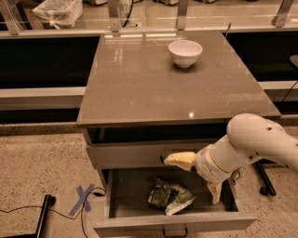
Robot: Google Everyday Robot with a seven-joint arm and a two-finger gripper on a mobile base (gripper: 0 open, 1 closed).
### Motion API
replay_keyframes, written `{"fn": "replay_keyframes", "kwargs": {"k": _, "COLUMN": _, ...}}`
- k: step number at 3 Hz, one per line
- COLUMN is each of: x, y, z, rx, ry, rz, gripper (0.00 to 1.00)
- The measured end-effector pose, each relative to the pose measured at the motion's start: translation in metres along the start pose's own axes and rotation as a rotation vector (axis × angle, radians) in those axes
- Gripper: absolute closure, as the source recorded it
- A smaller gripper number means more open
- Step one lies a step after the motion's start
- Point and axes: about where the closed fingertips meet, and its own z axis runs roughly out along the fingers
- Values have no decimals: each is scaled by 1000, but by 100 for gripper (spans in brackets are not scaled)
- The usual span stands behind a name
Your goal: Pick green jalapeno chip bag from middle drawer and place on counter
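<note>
The chip bag point(170, 197) lies crumpled in the open drawer point(128, 193). The gripper point(192, 180) hovers just right of it, fingers spread, empty. One finger may snag the upper drawer front point(125, 155), or the glossy foil may slip free.

No words, brands or numbers I can read anywhere. Dark print on green jalapeno chip bag point(170, 197) in open middle drawer point(130, 193) is too blurred to make out. Only sign is a blue tape X point(83, 200) on floor, left of drawer. Pale marking on post point(124, 7) behind counter point(139, 83) is illegible. My gripper point(192, 179) hangs over drawer's right part, just beside bag, fingers spread wide.
</note>
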Motion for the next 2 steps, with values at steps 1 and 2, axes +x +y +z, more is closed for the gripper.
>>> {"fn": "replay_keyframes", "kwargs": {"k": 1, "x": 5, "y": 21, "z": 30, "rx": -91, "ry": -20, "rz": -77, "gripper": 0}}
{"fn": "replay_keyframes", "kwargs": {"k": 2, "x": 12, "y": 47, "z": 51, "rx": -162, "ry": 19, "rz": -181, "gripper": 0}}
